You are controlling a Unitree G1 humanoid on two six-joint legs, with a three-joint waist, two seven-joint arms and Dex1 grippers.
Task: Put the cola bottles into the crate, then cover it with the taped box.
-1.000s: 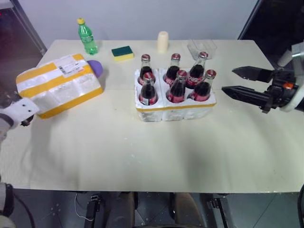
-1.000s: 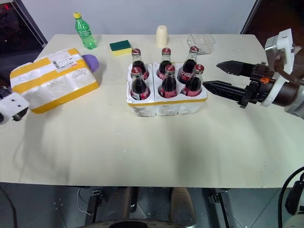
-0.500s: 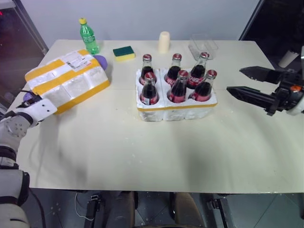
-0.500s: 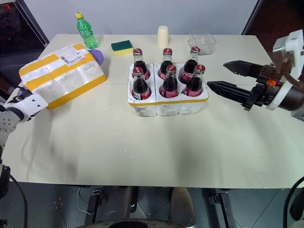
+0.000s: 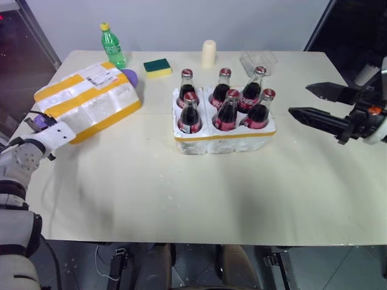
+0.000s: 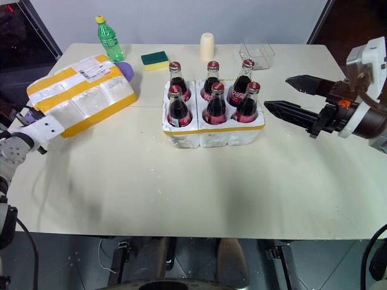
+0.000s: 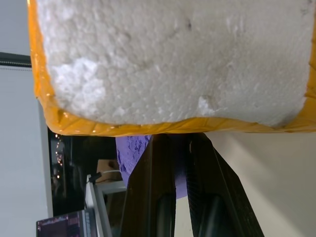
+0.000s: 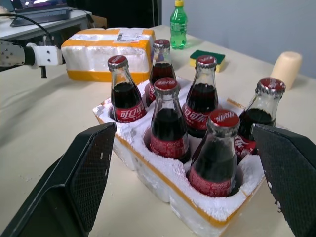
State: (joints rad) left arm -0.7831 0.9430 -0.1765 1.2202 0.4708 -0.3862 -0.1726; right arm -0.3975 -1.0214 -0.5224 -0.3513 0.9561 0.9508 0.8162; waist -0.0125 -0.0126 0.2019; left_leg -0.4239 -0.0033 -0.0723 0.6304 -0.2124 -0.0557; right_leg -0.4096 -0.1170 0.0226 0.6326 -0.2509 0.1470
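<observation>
Six cola bottles (image 5: 225, 99) stand in the crate (image 5: 224, 139) mid-counter (image 5: 193, 193); the taped box (image 5: 87, 99) lies at far left, where the left gripper (image 7: 173, 148) has just shut its jaws at its near edge; right gripper (image 5: 311, 103) waits, jaws wide

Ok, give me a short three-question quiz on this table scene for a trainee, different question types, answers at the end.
1. True or false: every well of the crate holds one of the cola bottles.
2. Multiple choice: the right tool is A) open, beside the crate; B) shut on a bottle; C) resting on the sponge.
3. Fill in: the left tool is shut at the near end of the ______.

Key
1. True: six bottles, six wells.
2. A.
3. taped box
</observation>
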